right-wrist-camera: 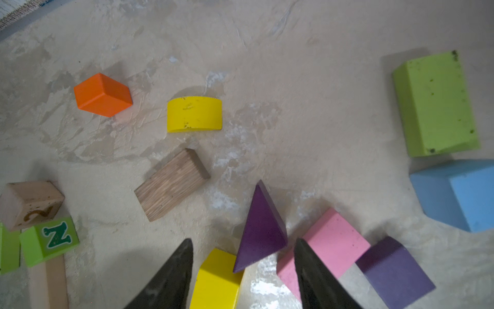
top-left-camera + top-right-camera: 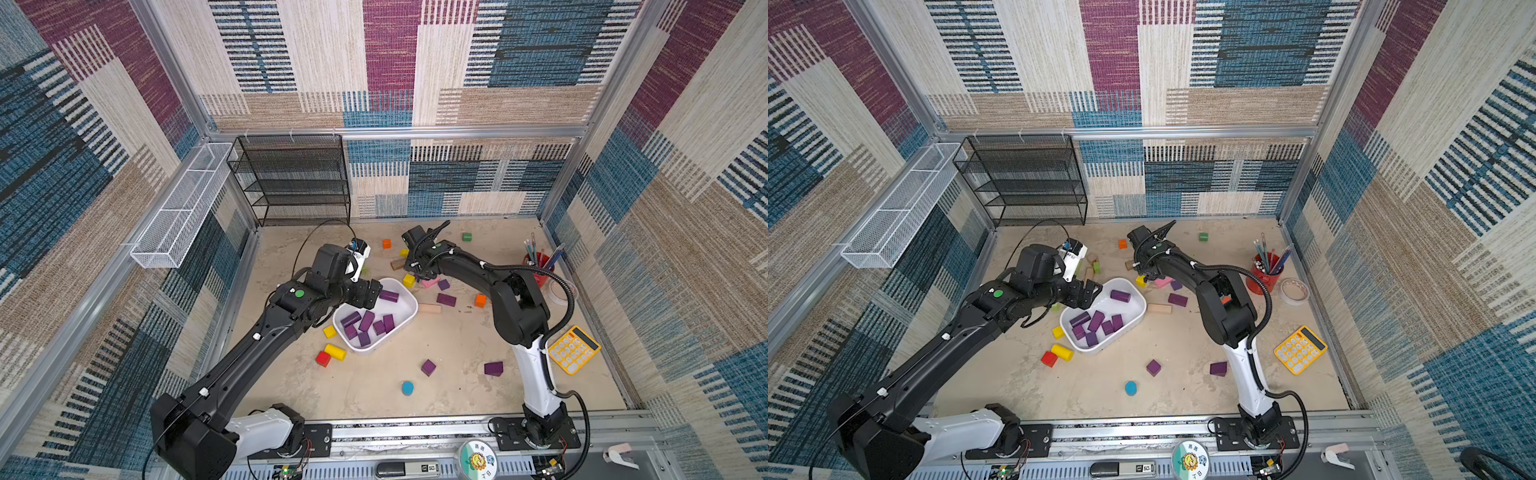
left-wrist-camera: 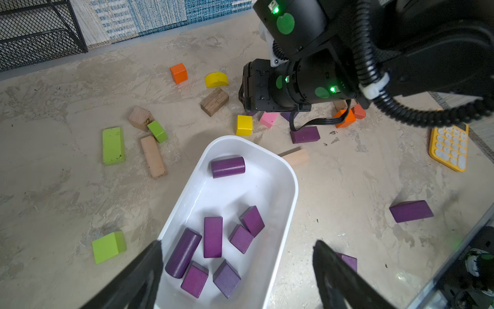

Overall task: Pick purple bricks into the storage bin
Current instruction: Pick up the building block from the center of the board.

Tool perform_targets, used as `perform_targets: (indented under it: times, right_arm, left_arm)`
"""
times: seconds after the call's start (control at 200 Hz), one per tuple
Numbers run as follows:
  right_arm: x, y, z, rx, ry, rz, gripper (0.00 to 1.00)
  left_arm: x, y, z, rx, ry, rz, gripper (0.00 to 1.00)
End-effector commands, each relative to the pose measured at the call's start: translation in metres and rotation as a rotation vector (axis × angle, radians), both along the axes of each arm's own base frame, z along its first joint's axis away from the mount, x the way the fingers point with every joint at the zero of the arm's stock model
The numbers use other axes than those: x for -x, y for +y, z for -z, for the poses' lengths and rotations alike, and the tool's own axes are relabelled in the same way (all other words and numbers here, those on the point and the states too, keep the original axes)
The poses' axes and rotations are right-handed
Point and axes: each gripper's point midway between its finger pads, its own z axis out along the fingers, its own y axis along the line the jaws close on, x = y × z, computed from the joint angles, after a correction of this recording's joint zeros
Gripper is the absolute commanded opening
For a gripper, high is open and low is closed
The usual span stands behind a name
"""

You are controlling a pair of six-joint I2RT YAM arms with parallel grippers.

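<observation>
now the grasp: my right gripper [image 1: 243, 240] straddles the purple wedge [image 1: 260, 230], upper right of the storage bin [image 2: 401, 313] at frame centre, jaws apart; left gripper [image 3: 238, 242] hangs wide, empty. next i squeeze, sparing the yellow cube [image 1: 216, 278].

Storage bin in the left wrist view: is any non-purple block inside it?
No, the storage bin holds only purple bricks; the yellow cube sits outside it.

Left end effector [image 3: 238, 243] spread wide, empty; right end effector [image 1: 243, 240] pointing down, fingers [image 1: 173, 275] apart.
</observation>
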Motion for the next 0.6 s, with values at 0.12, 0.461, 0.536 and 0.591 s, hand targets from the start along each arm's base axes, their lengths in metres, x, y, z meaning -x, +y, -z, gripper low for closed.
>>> perform_targets:
  times: [0.12,0.461,0.536,0.591]
  right_arm:
    - [0.0,-0.004,0.008,0.034,0.018,0.029,0.61]
    - [-0.001,-0.008,0.018,0.06,0.033,0.042,0.53]
    - [-0.003,-0.008,0.019,0.063,0.031,0.045,0.52]
    - [-0.005,-0.006,0.02,0.063,0.033,0.041,0.52]
  left_arm:
    - [0.002,-0.003,-0.008,0.036,-0.013,0.008,0.88]
    - [0.004,-0.004,-0.01,0.049,-0.013,0.015,0.87]
    - [0.004,-0.004,-0.01,0.048,-0.015,0.015,0.87]
    - [0.004,-0.003,-0.011,0.049,-0.019,0.014,0.87]
